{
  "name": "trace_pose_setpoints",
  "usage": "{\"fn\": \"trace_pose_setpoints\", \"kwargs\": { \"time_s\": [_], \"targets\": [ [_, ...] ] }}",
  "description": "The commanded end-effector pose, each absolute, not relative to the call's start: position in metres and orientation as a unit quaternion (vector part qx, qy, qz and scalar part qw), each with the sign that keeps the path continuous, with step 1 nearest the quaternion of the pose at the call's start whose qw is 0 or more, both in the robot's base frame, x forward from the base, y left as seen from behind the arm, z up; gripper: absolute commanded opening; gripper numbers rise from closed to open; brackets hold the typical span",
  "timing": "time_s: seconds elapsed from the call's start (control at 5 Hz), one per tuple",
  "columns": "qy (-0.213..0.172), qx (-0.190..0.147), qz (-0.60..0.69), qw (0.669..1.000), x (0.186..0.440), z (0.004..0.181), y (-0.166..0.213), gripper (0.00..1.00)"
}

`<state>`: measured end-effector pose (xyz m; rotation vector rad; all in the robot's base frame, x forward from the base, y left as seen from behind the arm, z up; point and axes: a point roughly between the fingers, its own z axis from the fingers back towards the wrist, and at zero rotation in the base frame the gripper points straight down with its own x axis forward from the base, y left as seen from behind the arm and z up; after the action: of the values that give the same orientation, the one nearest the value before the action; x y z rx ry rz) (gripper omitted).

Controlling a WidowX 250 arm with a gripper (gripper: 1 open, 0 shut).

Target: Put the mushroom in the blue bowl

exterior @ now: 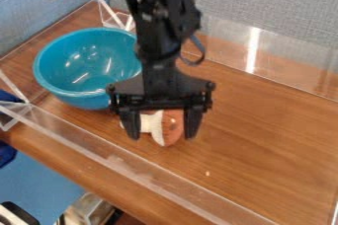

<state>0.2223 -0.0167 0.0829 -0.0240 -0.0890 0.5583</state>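
1. Black tool (164, 128) first: it's down low over the counter (264, 120) with both fingers spread wide, one on each side of the mushroom (168, 127). Nothing clamped yet, so it's released, just straddling the thing.
2. Can't tell if the fingertips actually touch the wood or the mushroom itself; they're right beside it either way.
3. That mushroom is lying on its side on the brown wood, reddish cap and pale stem both peeking out between the fingers, roughly mid-counter and a bit toward the near edge.
4. Progress, as I read it: early days. The mushroom isn't picked up, so the squeeze, the lift, the carry and the drop are all left to do.
5. Arm pose: the black arm comes in from the top of the shot and drops pretty much straight down, wrist vertical, fingers pointing at the counter.
6. Blue bowl (59, 86) sits near the left end of the counter, just beside the arm, with nothing I can make out inside.
7. Clear plastic walls (284, 51) run round the counter edges.
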Motion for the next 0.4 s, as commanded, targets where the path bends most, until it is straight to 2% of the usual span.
{"fn": "trace_pose_setpoints", "kwargs": {
  "time_s": [0.0, 0.2],
  "targets": [
    [-0.055, -0.012, 0.267, 0.962, 0.2229, 0.0752, -0.0163, 1.0],
    [-0.061, -0.01, 0.308, 0.949, 0.2308, 0.0695, -0.0132, 1.0]
  ]
}}
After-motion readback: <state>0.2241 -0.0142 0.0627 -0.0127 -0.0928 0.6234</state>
